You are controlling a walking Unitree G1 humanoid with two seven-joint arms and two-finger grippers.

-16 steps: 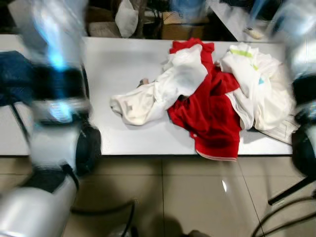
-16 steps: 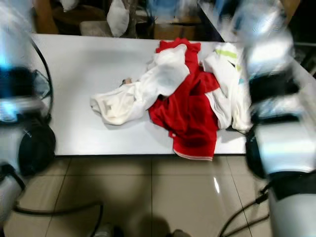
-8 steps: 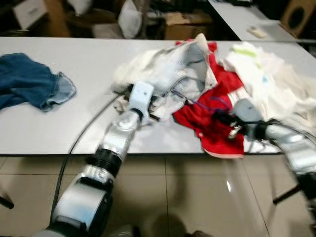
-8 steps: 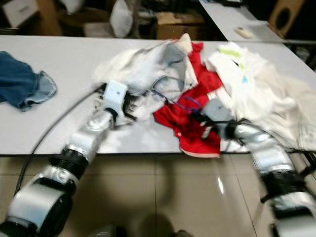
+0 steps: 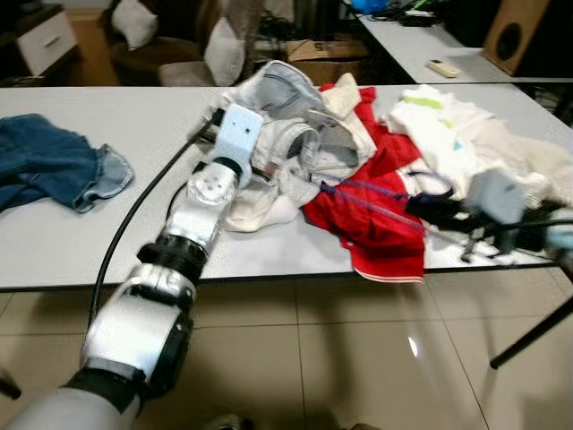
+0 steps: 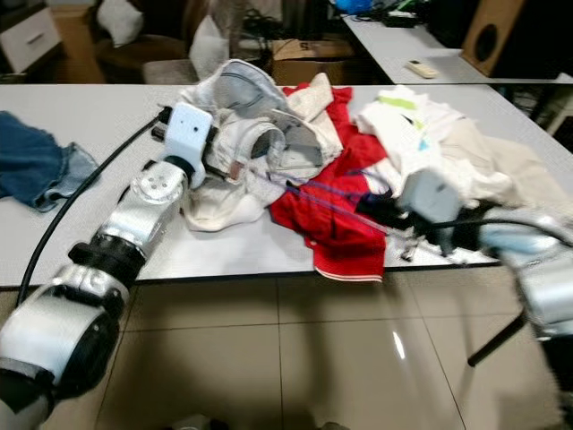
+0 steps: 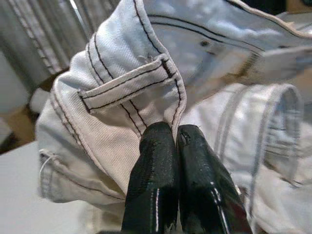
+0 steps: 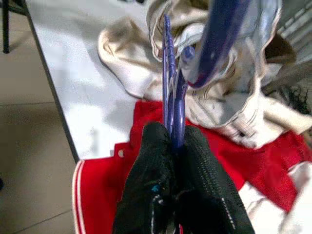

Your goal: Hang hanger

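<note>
Now: left gripper (image 7: 176, 141) clamps white jeans (image 7: 122, 97) | right gripper (image 8: 174, 141) pinches purple hanger (image 8: 171, 73)

No legible text, labels, brands (prints too blurred)

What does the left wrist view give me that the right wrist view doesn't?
Left wrist view: the left tool, fingers pressed together on the waistband of the pale jeans, beside a belt loop.

Right wrist view: the right tool shut on the purple hanger, above the red garment, with the white table edge and floor.

Both: the same pale jeans, which the hanger reaches toward.
</note>
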